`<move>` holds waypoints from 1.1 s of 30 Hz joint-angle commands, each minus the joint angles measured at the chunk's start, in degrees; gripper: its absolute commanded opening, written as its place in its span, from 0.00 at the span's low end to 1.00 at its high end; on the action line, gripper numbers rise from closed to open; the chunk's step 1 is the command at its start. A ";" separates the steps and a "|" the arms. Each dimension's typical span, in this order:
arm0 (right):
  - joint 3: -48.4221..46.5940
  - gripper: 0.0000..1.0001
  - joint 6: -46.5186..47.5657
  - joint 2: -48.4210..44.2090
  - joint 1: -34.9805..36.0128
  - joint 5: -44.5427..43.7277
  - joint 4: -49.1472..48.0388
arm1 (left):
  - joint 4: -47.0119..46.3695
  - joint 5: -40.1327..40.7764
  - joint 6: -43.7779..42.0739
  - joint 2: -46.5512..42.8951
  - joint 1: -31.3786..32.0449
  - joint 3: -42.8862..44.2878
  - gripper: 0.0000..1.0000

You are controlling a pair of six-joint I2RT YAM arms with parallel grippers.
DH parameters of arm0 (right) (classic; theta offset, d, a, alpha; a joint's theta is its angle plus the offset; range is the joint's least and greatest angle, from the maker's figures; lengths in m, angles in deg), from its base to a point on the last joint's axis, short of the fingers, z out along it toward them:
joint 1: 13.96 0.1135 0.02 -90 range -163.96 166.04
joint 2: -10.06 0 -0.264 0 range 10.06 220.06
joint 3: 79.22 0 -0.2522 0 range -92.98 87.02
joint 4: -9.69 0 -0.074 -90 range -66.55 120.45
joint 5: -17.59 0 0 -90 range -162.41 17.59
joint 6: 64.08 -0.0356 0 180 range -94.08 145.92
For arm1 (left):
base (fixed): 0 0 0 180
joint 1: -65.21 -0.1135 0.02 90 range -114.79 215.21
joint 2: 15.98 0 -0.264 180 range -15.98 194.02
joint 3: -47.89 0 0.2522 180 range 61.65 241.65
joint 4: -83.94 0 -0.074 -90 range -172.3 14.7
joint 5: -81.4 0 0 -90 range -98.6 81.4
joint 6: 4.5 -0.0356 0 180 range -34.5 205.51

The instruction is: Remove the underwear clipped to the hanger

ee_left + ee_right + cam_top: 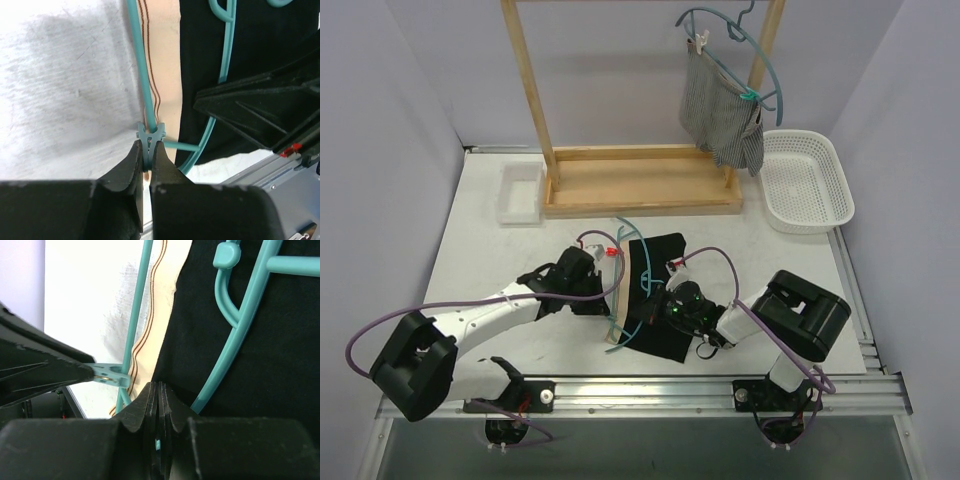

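Your left hand (pixel 148 148) is pinched tight on the teal clip (pixel 150 134) by the tan waistband of the black underwear (pixel 658 250), which lies mid-frame on the surface (pixel 500 260). Meanwhile your right hand (pixel 158 390) is closed up, tips against the black cloth. The grey striped underwear (pixel 718 110) hangs upper right.

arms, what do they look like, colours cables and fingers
The left arm and right arm have white links between boxy black joint housings. A thin purple cable loops along each. The fingers are matt black, tapering to blunt tips.
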 commanded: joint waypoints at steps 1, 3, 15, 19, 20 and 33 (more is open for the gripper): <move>0.20 0.00 0.93 0.24 -0.67 -0.58 1.45 | 4.62 1.96 -1.81 -4.19 -0.02 4.52 0.02; 0.37 0.00 1.10 -0.55 -0.93 -1.02 2.33 | 9.00 4.67 -2.77 -7.51 -0.46 5.67 0.02; -0.06 0.00 2.95 -1.17 -1.63 -0.06 4.53 | 6.69 10.06 -5.25 -6.85 -28.48 21.15 0.02; -0.77 0.00 3.56 -2.05 -1.63 0.12 4.97 | -8.18 2.93 1.78 -3.86 -40.69 19.74 0.03; -0.86 0.00 3.82 -2.22 -1.72 0.38 4.97 | -9.94 2.93 2.57 -2.45 -42.02 20.61 0.03; -1.47 0.00 3.83 2.25 -1.63 2.23 0.05 | -20.15 3.20 4.34 27.08 -46.96 42.23 0.03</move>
